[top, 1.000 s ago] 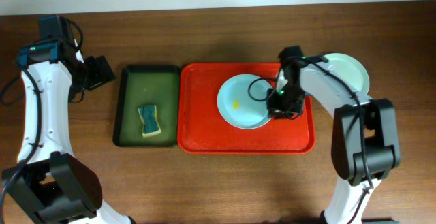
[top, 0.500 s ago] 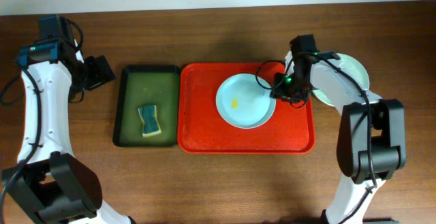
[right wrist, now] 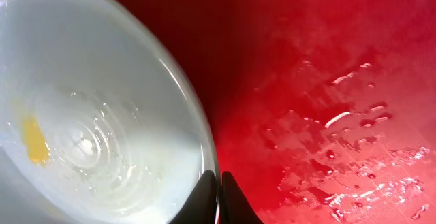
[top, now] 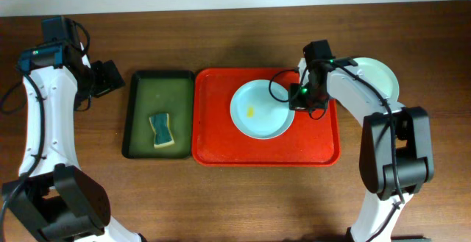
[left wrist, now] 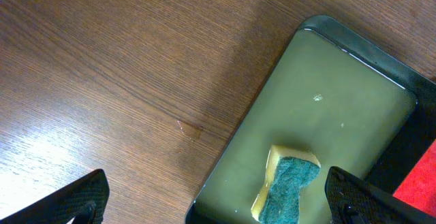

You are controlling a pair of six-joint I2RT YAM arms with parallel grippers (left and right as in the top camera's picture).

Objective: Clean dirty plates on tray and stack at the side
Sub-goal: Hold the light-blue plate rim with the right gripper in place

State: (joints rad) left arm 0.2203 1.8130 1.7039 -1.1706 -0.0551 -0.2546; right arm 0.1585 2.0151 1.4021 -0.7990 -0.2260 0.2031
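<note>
Find the dirty plate (top: 257, 109) on the red tray (top: 221, 135), right of centre, pale blue-green, marked by 1 yellow smear (top: 252, 112) left of its middle. Note the right gripper (top: 305, 104) clenched tight, fingertips pressed together right at the plate's right-hand rim, low over the wet tray floor. No telling from either view of a true pinch on that rim versus a mere touch beside it. Note the left gripper (top: 110, 76) released, jaws spread wide, hovering above bare table (top: 221, 198) just left of the dark green tray (top: 143, 98), holding nothing.

Judged as the step in hand: steadying or shifting the smeared plate ahead of wiping. To do it well:
- Keep the right tips low against the rim, press gently, and avoid skating the plate across the slick, wet tray.
- Bring the left arm over for the sponge (top: 162, 130), lying in the green tray's lower half, teal face up, and grasp it across its narrow waist.
- Wipe straight over the smear while bracing the opposite rim.
- Only then lift the plate clear to the pile at the right, beside the tray.

Counted:
- 1 plate on the red tray
- at least 1 more pale plate (top: 379, 76) off the tray at the right, partly hidden by the right arm, so no firm count of that pile
- 2 trays
- 1 sponge
- 1 smear
- 2 grippers
</note>
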